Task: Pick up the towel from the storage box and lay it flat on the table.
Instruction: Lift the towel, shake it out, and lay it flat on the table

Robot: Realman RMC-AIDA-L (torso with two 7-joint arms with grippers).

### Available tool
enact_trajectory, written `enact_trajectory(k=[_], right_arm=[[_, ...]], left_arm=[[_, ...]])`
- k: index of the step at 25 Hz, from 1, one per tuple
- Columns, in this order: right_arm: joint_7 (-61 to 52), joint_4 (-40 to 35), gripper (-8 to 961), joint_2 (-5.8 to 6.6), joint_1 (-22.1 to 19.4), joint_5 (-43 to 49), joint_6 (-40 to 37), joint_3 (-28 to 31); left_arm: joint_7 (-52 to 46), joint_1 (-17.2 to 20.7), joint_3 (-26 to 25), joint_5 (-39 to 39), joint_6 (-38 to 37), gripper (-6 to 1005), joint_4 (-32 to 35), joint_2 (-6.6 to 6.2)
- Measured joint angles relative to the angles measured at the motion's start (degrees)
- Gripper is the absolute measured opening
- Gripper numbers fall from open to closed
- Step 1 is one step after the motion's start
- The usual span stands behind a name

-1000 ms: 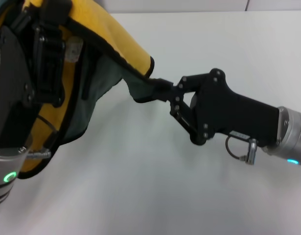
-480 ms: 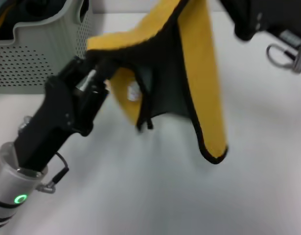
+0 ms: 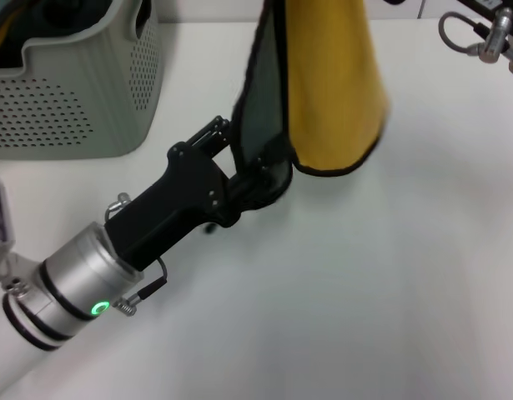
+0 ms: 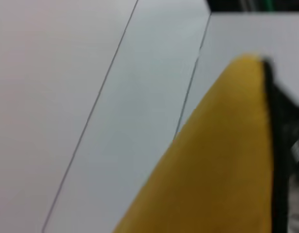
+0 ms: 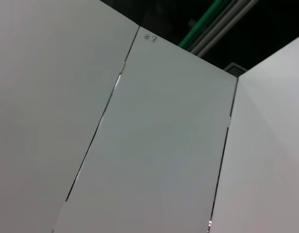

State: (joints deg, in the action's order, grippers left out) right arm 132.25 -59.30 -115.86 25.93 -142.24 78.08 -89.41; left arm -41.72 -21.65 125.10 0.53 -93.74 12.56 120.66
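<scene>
The towel (image 3: 331,83) hangs upright over the table (image 3: 373,292), yellow face toward me and its dark grey-green face (image 3: 260,108) on the left. Its top runs out of the head view's upper edge. My left gripper (image 3: 266,177) is partly open at the towel's lower left corner, well above the tabletop. Of my right arm only a wrist fitting (image 3: 485,37) shows, at the top right; its gripper is above the view's edge. The left wrist view shows the yellow face (image 4: 212,165) and black edging (image 4: 280,145) close up. The storage box (image 3: 72,108) stands at the far left.
The box holds dark items I cannot make out. The right wrist view shows white wall panels (image 5: 154,145) and a dark gap with green and grey pipes. Bare tabletop lies in front of and to the right of the towel.
My right gripper has risen out of the top of the view, lifting the towel upright. My left gripper has moved right and toward the table, opening at the lower corner.
</scene>
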Motion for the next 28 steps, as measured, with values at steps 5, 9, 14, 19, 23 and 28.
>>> enact_trajectory(k=[5,9,14,19,23,28], right_arm=[[0.0,-1.0,7,0.01,-0.2,0.0,-0.4,0.8],[0.0,-1.4,7,0.06,-1.0,0.0,-0.4,2.4],[-0.5,-1.4,7,0.13,-1.3,0.0,-0.5,3.7],[-0.6,-1.2,7,0.19,-1.4,0.0,-0.5,4.9],[-0.7,-1.0,7,0.20,-1.5,0.0,-0.5,5.0],[-0.8,-1.1,6,0.20,-1.9,0.0,-0.5,5.0]], left_arm=[[1.4,0.1,-0.5,0.4,2.8,608,0.0,-0.01],[2.4,0.7,-0.6,0.6,3.3,608,-0.3,-0.13],[4.2,2.2,-0.6,0.7,3.2,605,-0.8,-0.23],[4.8,3.2,-0.7,0.7,2.9,602,-0.8,-0.32],[5.4,3.6,-0.6,0.4,1.9,594,-1.3,-0.40],[6.0,3.7,-0.2,0.2,0.7,586,-1.7,-0.43]])
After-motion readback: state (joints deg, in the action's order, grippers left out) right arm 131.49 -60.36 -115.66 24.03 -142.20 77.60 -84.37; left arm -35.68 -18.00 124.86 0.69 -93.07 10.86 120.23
